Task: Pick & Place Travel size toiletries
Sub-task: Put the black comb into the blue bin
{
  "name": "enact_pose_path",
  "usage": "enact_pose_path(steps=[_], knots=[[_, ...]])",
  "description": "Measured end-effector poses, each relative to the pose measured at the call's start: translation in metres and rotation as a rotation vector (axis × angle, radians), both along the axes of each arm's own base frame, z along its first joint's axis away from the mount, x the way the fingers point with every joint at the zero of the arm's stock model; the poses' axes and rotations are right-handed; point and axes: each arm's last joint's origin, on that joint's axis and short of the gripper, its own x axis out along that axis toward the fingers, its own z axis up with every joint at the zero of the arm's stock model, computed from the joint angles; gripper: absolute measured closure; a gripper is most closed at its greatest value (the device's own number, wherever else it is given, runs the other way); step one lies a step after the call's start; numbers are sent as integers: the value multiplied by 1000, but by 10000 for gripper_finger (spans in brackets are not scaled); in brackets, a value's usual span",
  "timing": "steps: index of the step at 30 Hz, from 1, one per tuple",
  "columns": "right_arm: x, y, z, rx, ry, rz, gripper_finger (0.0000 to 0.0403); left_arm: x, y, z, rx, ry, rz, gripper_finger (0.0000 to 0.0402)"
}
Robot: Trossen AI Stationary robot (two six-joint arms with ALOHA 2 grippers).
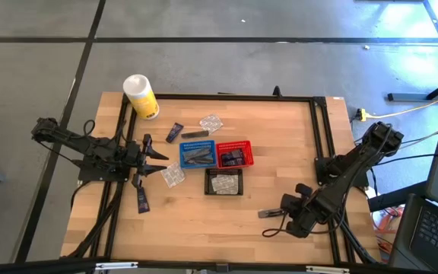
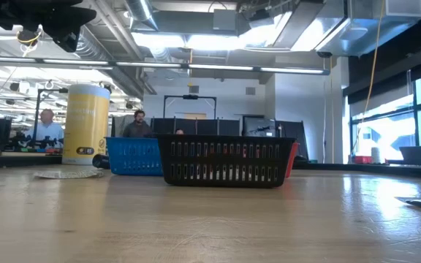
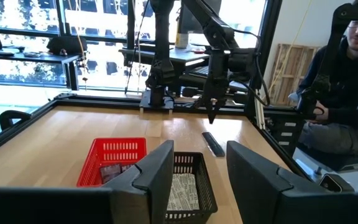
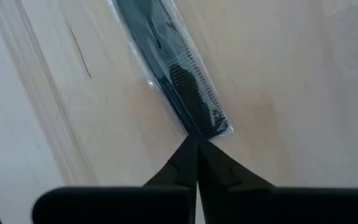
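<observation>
R gripper pinches the end of a wrapped black comb, on bare wood near the table's right-front edge. L gripper, fingers apart and empty, waits left of the blue basket.

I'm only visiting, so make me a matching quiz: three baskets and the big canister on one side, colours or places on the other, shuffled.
Things:
1. basket holding wrapped combs
2. basket holding dark packets
3. basket holding white crinkly packets
4. canister

Descriptions:
A. black, nearest the table's front edge
B. white and yellow, at the far left corner
C. blue, leftmost of the side-by-side pair
D. red, right of the blue one

Pairs: 1-C, 2-D, 3-A, 4-B
</observation>
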Motion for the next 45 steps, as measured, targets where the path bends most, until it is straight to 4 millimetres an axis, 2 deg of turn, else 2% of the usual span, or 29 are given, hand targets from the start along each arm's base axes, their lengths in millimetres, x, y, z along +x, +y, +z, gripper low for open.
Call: enact_pose_path(steps=[8, 18, 32, 45], knots=[[-6, -6, -29, 90, -39, -47, 400, 0, 0, 0, 0, 0, 0, 258], [-10, -14, -31, -3, -8, -55, 402, 0, 0, 0, 0, 0, 0, 258], [-5, -19, -31, -14, -22, -77, 402, 0, 0, 0, 0, 0, 0, 258], [3, -11, -42, 12, -9, -46, 403, 0, 0, 0, 0, 0, 0, 258]])
